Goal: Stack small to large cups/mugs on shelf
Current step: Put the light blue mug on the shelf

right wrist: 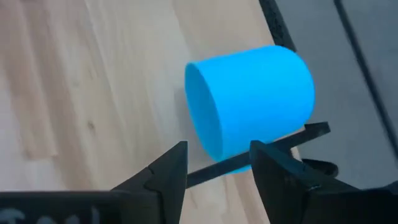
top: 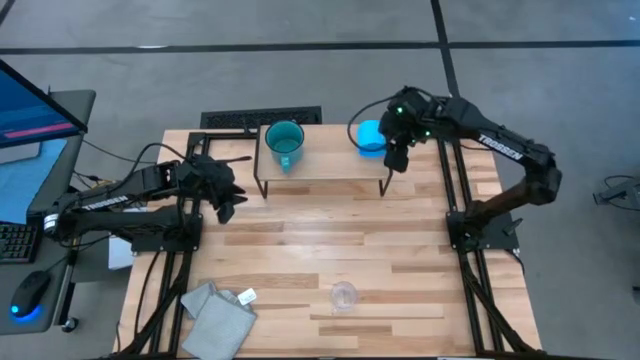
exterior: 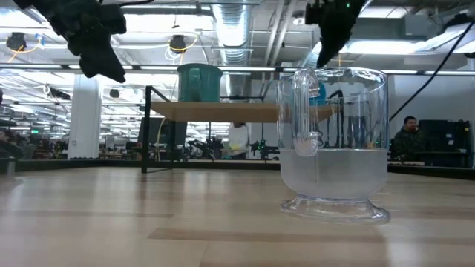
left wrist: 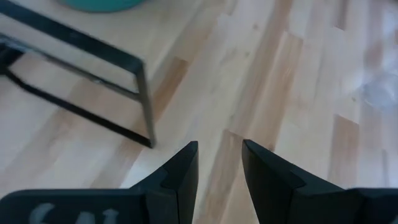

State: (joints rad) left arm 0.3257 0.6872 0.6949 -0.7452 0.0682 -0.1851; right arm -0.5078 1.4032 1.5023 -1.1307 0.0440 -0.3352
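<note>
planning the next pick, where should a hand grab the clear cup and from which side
Take the clear cup by its rim from straight above. It stands upright and alone on the table, mouth up. Its handle and foot flare make a side grip awkward.

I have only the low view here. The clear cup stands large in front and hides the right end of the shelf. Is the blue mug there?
Observer: Yes. In the high view the blue mug is at the right end of the shelf, and the teal mug is at the left end.
Operator: Does the right gripper hold it?
Observer: No. The right wrist view shows the right gripper open, with the mug beyond its fingertips, not between them.
Operator: And the left gripper?
Observer: The left gripper is open too and empty, over bare table beside the shelf's left leg.
</note>
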